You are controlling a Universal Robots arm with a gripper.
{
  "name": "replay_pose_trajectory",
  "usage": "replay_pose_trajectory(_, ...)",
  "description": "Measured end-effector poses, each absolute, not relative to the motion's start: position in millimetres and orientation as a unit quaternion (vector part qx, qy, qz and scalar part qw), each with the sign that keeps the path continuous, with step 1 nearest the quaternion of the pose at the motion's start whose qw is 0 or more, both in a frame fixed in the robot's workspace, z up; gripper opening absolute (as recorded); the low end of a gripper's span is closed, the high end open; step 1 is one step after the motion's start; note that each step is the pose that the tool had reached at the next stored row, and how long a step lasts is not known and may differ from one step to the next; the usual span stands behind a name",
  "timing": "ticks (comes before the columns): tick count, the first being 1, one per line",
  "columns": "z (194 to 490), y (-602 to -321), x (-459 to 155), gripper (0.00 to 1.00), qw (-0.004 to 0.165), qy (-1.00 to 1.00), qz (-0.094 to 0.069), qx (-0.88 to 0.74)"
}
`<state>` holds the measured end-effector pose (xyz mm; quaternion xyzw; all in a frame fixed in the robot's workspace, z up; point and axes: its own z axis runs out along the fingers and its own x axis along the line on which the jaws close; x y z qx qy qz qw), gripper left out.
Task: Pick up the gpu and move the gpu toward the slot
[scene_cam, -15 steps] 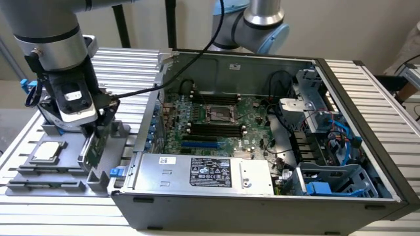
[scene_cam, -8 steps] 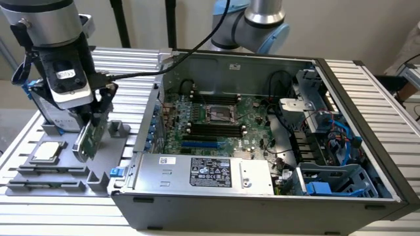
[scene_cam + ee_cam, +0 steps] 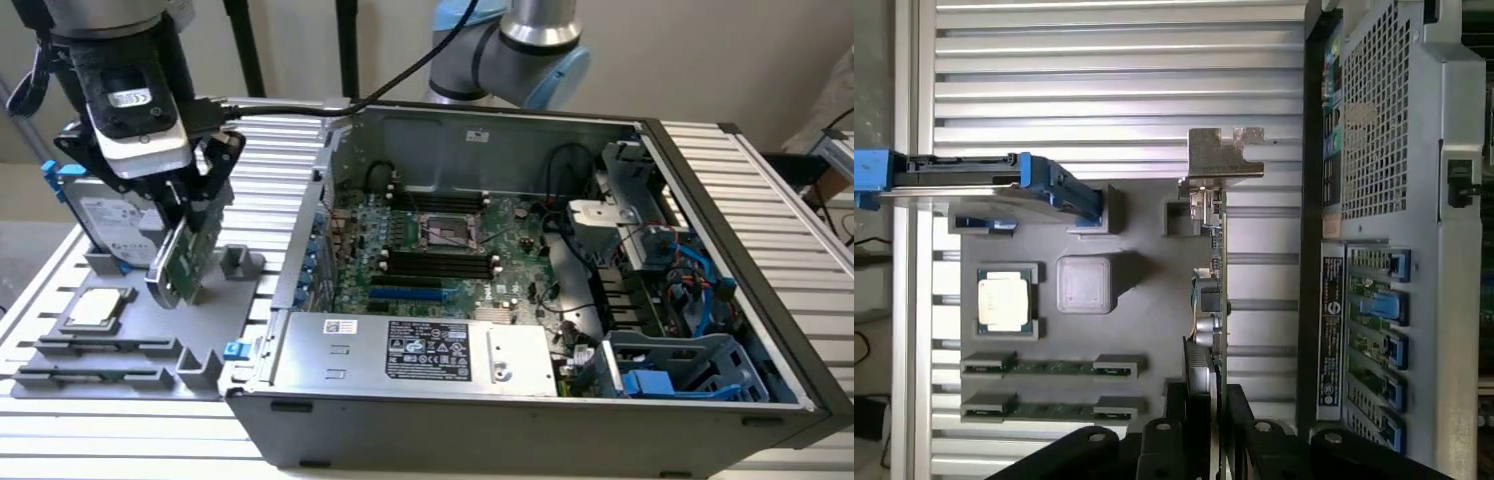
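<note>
The gpu (image 3: 184, 262) is a thin green circuit card with a silvery end bracket (image 3: 1224, 156). It hangs upright just above the grey fixture tray (image 3: 238, 312), at the exterior view's left. My gripper (image 3: 190, 212) is shut on its upper edge. In the wrist view the gpu (image 3: 1213, 290) runs edge-on as a dark sliver from between my black fingers (image 3: 1172, 430). The blue expansion slot (image 3: 407, 296) lies on the motherboard inside the open computer case (image 3: 534, 405), toward the exterior view's right of the card.
A silver hard drive with blue rails (image 3: 110, 225) stands in the tray right behind the gripper. A square processor chip (image 3: 99, 308) and two memory sticks (image 3: 104, 347) lie in the tray too. The case's side wall (image 3: 1394, 200) rises close beside the card.
</note>
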<state>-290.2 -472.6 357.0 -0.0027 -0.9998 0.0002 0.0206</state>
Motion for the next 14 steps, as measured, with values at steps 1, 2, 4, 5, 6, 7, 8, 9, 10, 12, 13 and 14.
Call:
replay_pose_trajectory(1, 361, -473, -288, 0.26, 0.021, -1.000, 0.000, -0.003)
replay_pose_trajectory(2, 366, -473, -286, 0.26, 0.020, -1.000, 0.000, -0.003)
replay_pose_trajectory(4, 375, -473, -280, 0.26, 0.021, -1.000, 0.000, -0.003)
replay_pose_trajectory(5, 379, -473, -277, 0.26, 0.021, -1.000, 0.000, -0.003)
replay_pose_trajectory(6, 384, -473, -274, 0.26, 0.021, -1.000, 0.000, -0.003)
replay_pose_trajectory(7, 389, -473, -271, 0.26, 0.021, -1.000, 0.000, -0.003)
replay_pose_trajectory(8, 393, -473, -268, 0.26, 0.021, -1.000, 0.000, -0.003)
replay_pose_trajectory(9, 398, -473, -264, 0.26, 0.021, -1.000, -0.001, -0.003)
replay_pose_trajectory(10, 402, -473, -259, 0.26, 0.021, -1.000, -0.001, -0.003)
replay_pose_trajectory(12, 410, -474, -250, 0.26, 0.021, -1.000, -0.003, -0.003)
replay_pose_trajectory(13, 413, -474, -246, 0.26, 0.021, -1.000, -0.004, -0.003)
replay_pose_trajectory(14, 416, -474, -241, 0.26, 0.021, -1.000, -0.005, -0.003)
